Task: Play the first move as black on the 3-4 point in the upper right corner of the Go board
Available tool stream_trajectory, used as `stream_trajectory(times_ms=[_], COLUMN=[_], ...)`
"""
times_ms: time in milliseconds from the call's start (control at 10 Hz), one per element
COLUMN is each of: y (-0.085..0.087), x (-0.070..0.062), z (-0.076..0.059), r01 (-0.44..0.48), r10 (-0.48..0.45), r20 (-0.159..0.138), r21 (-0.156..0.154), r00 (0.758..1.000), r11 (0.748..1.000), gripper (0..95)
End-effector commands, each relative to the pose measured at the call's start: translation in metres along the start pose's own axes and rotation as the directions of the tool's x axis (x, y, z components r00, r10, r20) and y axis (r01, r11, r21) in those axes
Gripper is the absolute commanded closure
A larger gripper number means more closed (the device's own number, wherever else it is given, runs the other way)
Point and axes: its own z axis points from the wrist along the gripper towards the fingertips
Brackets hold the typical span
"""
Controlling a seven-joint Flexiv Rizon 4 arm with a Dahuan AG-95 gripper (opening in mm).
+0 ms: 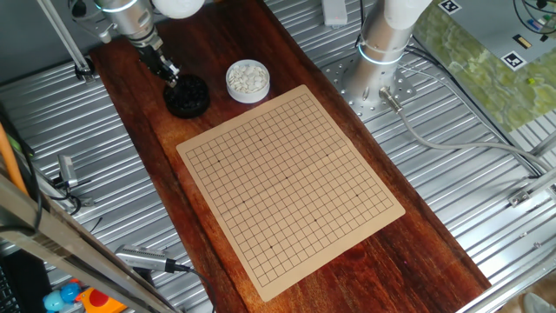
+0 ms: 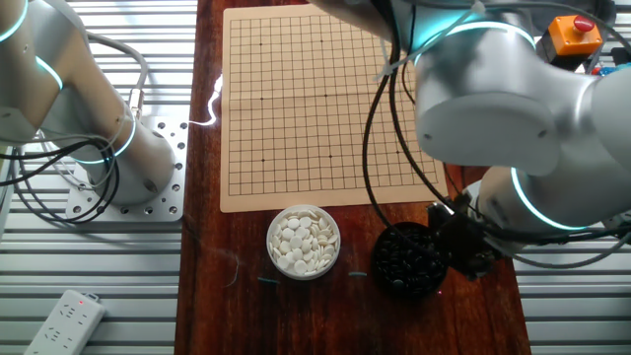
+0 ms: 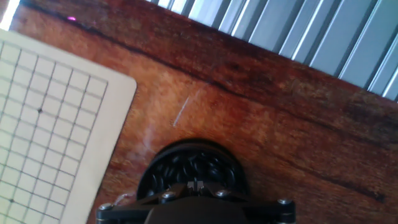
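Observation:
A black bowl [image 1: 187, 96] full of glossy black stones stands on the wooden table beside the Go board [image 1: 291, 178], which carries no stones. My gripper [image 1: 173, 75] hangs over the bowl's far rim, its tips several centimetres above the stones. In the hand view the fingertips [image 3: 198, 185] sit pressed close together over the bowl [image 3: 193, 163]. Whether a black stone is between them is hidden. The other fixed view shows the gripper [image 2: 446, 225] at the right rim of the bowl [image 2: 407, 260], under the big arm.
A white bowl [image 1: 248, 80] of white stones stands next to the black bowl, near the board's edge; it also shows in the other fixed view [image 2: 304, 242]. A second arm's base [image 1: 382, 52] stands beside the table on the ribbed metal bench. Cables lie near it.

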Motion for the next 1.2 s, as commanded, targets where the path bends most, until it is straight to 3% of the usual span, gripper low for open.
stream_trajectory(times_ms=[100,500,800,1200], y=[0.0019,0.0018,0.0018,0.0018], x=[0.0021,0.0004,0.0004,0.0004], z=[0.0004,0.0050,0.0050,0.0050], r01=[0.008,-0.023,-0.055,-0.089], r10=[-0.008,0.022,0.056,0.090], r20=[0.021,0.016,0.053,0.036], r21=[-0.003,0.017,-0.021,-0.009], r00=[1.000,1.000,0.997,0.995], r11=[1.000,1.000,0.998,0.996], gripper=[95.0,95.0,95.0,95.0])
